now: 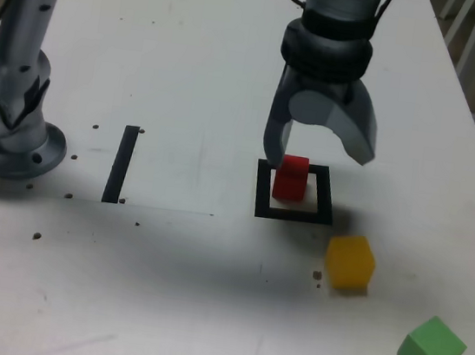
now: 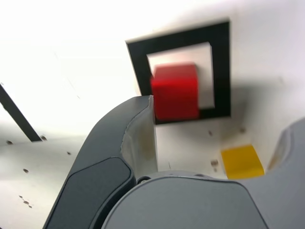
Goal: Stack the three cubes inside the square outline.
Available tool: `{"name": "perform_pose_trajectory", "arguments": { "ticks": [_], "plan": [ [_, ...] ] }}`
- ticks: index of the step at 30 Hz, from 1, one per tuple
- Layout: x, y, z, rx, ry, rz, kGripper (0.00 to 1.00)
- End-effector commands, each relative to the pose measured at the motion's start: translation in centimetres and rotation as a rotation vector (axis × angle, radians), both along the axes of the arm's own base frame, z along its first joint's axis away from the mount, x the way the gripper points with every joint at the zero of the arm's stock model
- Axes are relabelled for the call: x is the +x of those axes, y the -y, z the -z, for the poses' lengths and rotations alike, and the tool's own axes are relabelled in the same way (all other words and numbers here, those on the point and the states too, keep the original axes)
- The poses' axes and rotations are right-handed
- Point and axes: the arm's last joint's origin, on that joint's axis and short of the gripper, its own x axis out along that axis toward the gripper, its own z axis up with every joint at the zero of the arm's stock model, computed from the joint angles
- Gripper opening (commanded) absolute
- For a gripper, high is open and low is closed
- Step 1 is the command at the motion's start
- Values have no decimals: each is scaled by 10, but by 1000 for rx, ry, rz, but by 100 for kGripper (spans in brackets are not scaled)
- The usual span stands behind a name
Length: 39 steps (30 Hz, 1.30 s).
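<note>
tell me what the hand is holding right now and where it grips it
Nothing. The hand is open above the small matte red cube, which sits free in the black tape square outline.

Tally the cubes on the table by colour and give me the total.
Red matte cube, inside the black tape square outline: 1
Yellow matte cube, on the table outside the outline: 1
Green matte cube, nearest the camera in the exterior view: 1
Total: 3 cubes
</note>
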Motion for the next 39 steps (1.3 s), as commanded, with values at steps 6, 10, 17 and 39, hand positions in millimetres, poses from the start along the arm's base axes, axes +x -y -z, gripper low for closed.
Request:
{"name": "perform_pose_trajectory", "arguments": {
  "ticks": [6,10,17,39],
  "plan": [
    [14,41,1,-21,-2,7,99],
    [23,59,1,-32,-12,1,99],
    [36,79,12,-63,-50,-12,99],
    [59,82,57,-131,-188,-32,64]
  ]
}}
